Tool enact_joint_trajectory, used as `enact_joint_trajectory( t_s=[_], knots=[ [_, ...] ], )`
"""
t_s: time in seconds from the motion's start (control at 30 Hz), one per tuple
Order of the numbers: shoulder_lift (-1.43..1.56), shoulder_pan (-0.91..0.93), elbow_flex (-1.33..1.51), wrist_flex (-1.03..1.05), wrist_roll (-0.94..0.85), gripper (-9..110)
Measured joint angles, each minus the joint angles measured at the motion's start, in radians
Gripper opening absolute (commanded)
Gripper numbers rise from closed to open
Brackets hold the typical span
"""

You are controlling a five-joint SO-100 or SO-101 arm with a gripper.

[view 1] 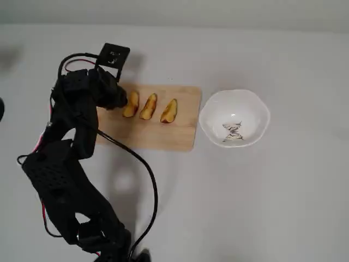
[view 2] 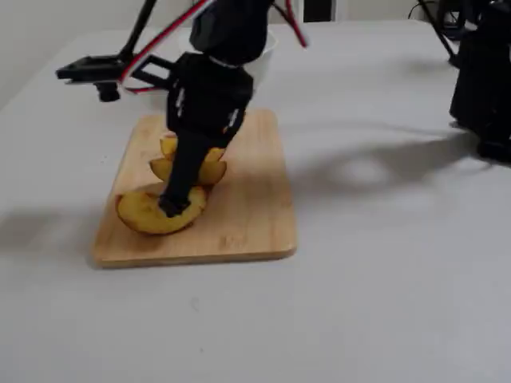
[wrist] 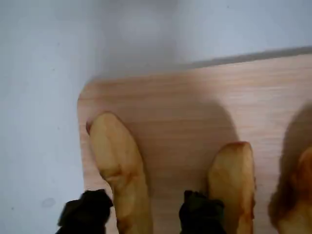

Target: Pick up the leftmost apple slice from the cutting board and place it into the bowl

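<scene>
Your black two-finger hand [wrist: 141, 214] low over light tan wooden cutting board [wrist: 195, 122], fingers apart, straddling chunky yellow-tan apple slice [wrist: 119, 165] at board's end farthest from white wavy-rimmed bowl [view 1: 234, 118].

Risks, as judged:
- one finger near neighbouring slimmer wedge [wrist: 234, 180]; closing could nudge it
- curved slice could roll or slip out

No readable writing or brands.

Black fingers [view 2: 174, 204] straddle the nearest apple slice [view 2: 148, 215] on the cutting board [view 2: 239, 223].

White bowl [view 1: 256, 103], dark butterfly-like drawing; tan cutting board [view 1: 174, 136]; perhaps reddish-skinned slices.
</scene>
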Motion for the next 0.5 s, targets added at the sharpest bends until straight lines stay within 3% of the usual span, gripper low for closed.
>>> enact_joint_trajectory(
  t_s=[0.13,0.33,0.5],
  knots=[
    [-0.032,-0.015,-0.038,0.000,0.031,0],
    [-0.086,-0.031,-0.130,0.029,0.115,0],
    [-0.091,-0.038,-0.313,0.132,0.293,0]
  ],
)
